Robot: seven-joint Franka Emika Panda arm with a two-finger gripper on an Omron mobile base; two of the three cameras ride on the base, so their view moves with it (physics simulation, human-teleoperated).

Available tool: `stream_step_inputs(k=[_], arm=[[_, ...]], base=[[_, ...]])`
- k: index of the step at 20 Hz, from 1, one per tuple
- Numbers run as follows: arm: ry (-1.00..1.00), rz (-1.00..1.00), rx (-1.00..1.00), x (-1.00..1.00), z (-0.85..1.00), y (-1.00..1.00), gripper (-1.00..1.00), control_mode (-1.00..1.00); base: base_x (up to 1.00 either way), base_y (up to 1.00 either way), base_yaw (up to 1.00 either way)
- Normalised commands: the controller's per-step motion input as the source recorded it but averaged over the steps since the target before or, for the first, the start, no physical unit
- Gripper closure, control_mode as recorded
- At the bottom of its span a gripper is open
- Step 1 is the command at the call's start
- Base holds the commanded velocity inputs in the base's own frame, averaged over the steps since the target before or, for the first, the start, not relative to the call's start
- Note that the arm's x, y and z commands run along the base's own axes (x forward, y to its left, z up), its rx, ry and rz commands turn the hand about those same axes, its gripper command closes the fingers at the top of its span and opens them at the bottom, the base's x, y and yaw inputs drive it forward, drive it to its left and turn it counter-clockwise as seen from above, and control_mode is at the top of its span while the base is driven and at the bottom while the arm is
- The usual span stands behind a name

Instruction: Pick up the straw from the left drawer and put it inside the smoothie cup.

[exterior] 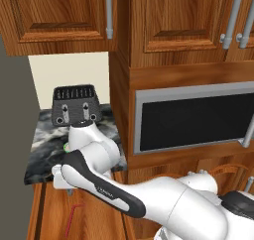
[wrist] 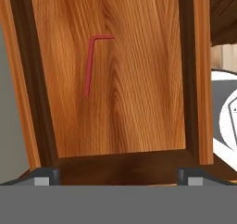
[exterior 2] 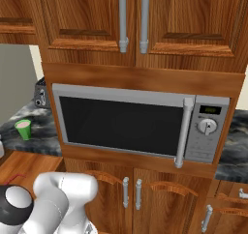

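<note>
The straw, thin and dark red with a short bent end, lies flat on the wooden bottom of the open left drawer. My gripper hangs above the drawer looking down into it. Its fingertips stand wide apart with nothing between them, so it is open. The straw lies ahead of the tips and toward the left one, apart from both. From the left base view the straw shows in the drawer below my arm. The green smoothie cup stands upright on the dark marble counter.
A black toaster sits at the back of the counter. A built-in microwave with a long handle fills the wall to the right. Wooden cabinet doors hang above and below it. The drawer's side walls border the straw.
</note>
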Motion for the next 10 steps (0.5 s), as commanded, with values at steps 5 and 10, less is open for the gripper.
stream_step_inputs(k=[5, 10], arm=[[0.04, 0.00, 0.00, 0.14, -0.20, 0.10, -1.00, -1.00], [0.02, 0.00, -0.01, 0.23, -0.56, 0.00, -1.00, -1.00]], base=[[0.00, 0.00, 0.00], [0.00, 0.00, 0.00]])
